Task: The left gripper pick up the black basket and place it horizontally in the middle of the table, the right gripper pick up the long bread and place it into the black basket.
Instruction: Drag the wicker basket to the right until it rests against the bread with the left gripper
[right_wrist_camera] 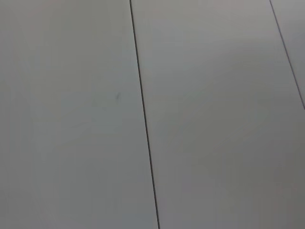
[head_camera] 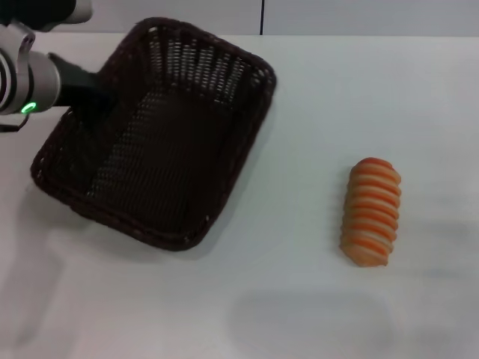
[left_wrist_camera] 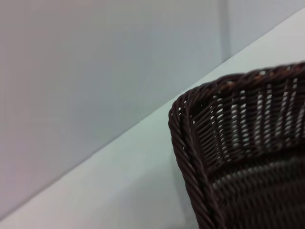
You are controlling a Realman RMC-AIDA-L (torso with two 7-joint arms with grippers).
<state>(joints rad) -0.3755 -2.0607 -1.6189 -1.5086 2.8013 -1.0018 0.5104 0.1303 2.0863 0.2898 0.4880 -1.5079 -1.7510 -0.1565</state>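
Observation:
The black basket (head_camera: 161, 138) lies askew on the left of the white table (head_camera: 299, 299), its long side running from near left to far right. My left gripper (head_camera: 96, 97) reaches in from the far left and is closing on the basket's left rim. The left wrist view shows one basket corner (left_wrist_camera: 190, 119) close up, with its braided rim and openwork side. The basket is empty. The long bread (head_camera: 370, 212), orange with cream ridges, lies on the table to the right, well apart from the basket. My right gripper is out of view.
The right wrist view shows only a grey panelled surface with a dark seam (right_wrist_camera: 143, 119). A grey wall (left_wrist_camera: 95, 71) stands behind the table's far edge.

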